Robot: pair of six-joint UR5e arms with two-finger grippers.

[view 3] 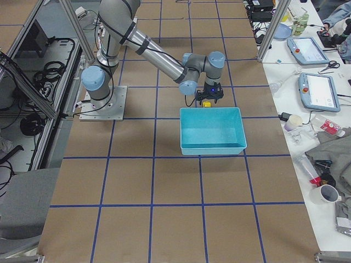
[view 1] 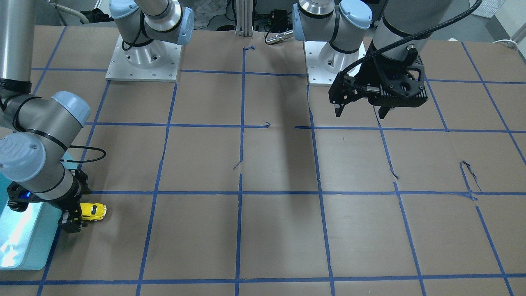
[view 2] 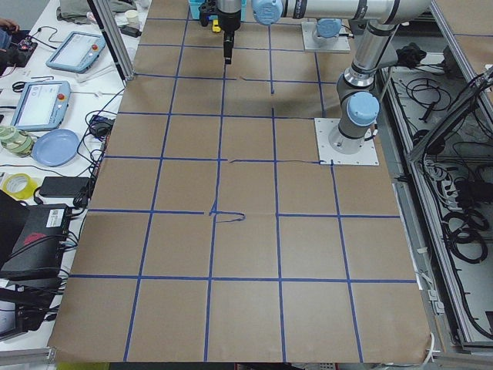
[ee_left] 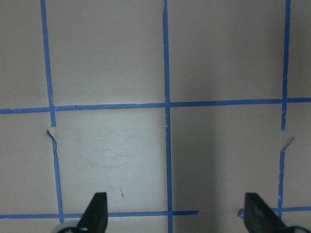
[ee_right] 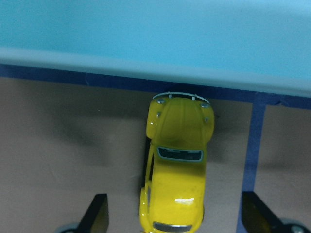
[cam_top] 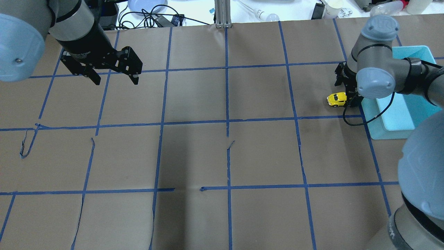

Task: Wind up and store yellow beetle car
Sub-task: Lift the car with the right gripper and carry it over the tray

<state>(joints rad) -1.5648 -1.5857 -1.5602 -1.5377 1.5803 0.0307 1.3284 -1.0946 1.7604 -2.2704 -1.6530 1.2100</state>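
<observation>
Tabletop (cam_top: 225, 156): brown paper, blue tape grid. Light-blue bin (view 3: 213, 131) is the landmark.

Left hand (cam_top: 116, 81): well apart from the bin, fingers spread, nothing between them.

Right hand (ee_right: 177, 216): low, just outside the bin's wall, fingers spread either side of the car's rear, with gaps showing.

Yellow beetle car (ee_right: 177, 170): on the tabletop just beside the bin, nose towards its wall.

Progress: not stored. Grasp not made, by my reading. Cannot tell whether it is wound.

Hidden: the wrist view cuts off the car's tail and the fingertips' lower parts.
</observation>
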